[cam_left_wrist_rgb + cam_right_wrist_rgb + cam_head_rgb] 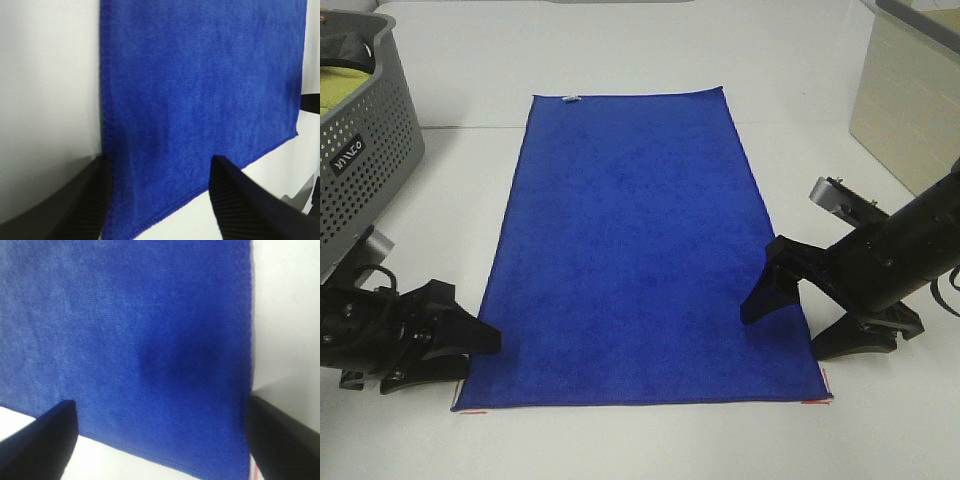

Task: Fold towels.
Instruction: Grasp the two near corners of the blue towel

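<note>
A royal-blue towel (638, 250) lies flat and spread out on the white table, with a small white tag (570, 98) at its far left corner. My left gripper (470, 355) is open at the towel's near left corner; in the left wrist view the towel (200, 100) corner lies between its dark fingers (235, 200). At the near right corner my right gripper (805, 320) stands open, one finger over the cloth and one off its edge. The right wrist view shows the towel (140, 340) edge between both fingers (45, 440).
A grey perforated basket (365, 150) with a yellow-green cloth inside stands at the far left. A beige box (910, 100) stands at the far right. Thin red marks (815, 400) sit on the table by the towel's near corners.
</note>
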